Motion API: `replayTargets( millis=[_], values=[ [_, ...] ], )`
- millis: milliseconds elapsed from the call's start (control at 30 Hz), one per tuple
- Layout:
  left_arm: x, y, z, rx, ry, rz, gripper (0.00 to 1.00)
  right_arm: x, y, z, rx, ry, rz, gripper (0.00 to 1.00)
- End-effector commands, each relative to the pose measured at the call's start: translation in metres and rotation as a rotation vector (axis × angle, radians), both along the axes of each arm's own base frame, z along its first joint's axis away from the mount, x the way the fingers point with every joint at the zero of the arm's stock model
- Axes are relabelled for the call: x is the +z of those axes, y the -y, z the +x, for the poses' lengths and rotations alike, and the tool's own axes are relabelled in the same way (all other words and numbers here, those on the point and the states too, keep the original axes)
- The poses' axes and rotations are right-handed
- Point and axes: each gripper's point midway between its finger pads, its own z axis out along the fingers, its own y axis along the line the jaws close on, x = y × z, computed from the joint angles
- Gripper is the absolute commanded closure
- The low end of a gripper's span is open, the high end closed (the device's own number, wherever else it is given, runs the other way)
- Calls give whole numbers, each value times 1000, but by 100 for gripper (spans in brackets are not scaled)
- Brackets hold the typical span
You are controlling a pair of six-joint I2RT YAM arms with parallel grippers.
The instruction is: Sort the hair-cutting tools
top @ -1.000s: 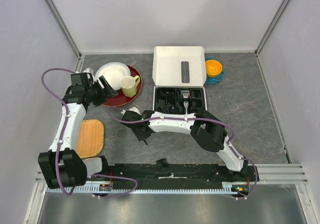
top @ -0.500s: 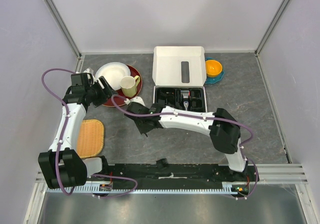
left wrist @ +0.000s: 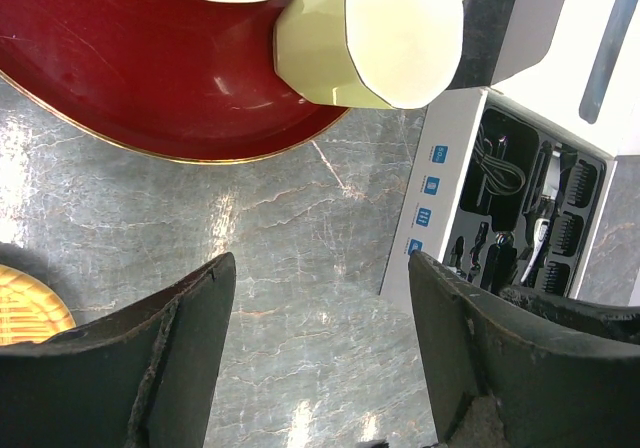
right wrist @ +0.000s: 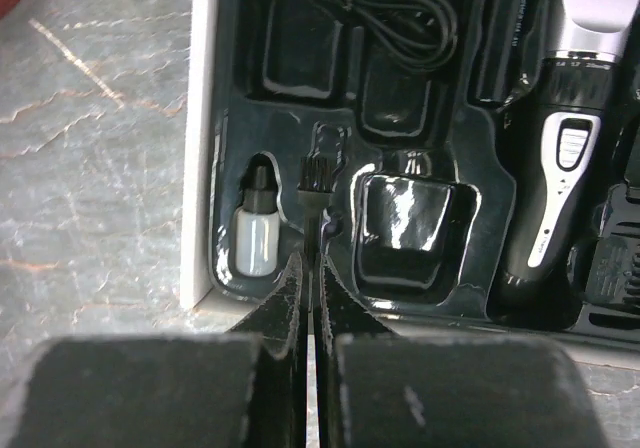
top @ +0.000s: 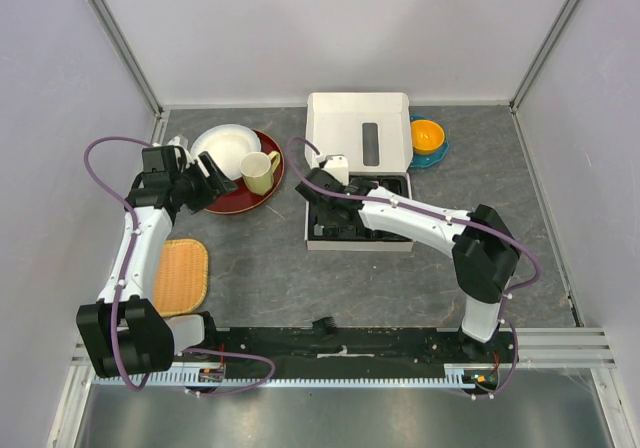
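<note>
My right gripper [right wrist: 310,268] is shut on the thin black brush [right wrist: 318,190], whose bristle end hangs over the left part of the black tray [right wrist: 300,68], beside a small white bottle [right wrist: 255,238]. The black-and-silver clipper [right wrist: 565,148] lies in the tray at right, with a black comb attachment [right wrist: 620,268] at its right. In the top view the right gripper [top: 322,208] hovers over the white box's [top: 358,128] tray. My left gripper [left wrist: 320,358] is open and empty above bare table, near the red plate [left wrist: 130,78].
A yellow mug [top: 259,171] and a white plate [top: 222,149] sit on the red plate [top: 232,200]. A woven yellow mat [top: 181,275] lies at front left. An orange bowl on a teal saucer [top: 428,138] stands right of the box. A coiled black cord [right wrist: 380,8] lies in the tray.
My right arm has swung from the table in front of the box up to the tray's left side, carrying the brush. The left arm has not moved.
</note>
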Motion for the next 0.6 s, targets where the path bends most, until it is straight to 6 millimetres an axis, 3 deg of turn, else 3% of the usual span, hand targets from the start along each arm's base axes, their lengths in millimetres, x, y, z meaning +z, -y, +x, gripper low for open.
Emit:
replayTargets(
  millis=[0, 300, 567],
  values=[
    [14, 4, 3, -2, 51, -34, 24, 17, -3, 17, -105, 81, 102, 100],
    [13, 4, 3, -5, 50, -35, 24, 3, 0, 29, -160, 101, 96, 100],
    [13, 4, 3, -6, 51, -36, 24, -9, 1, 27, -162, 86, 74, 100]
  ],
)
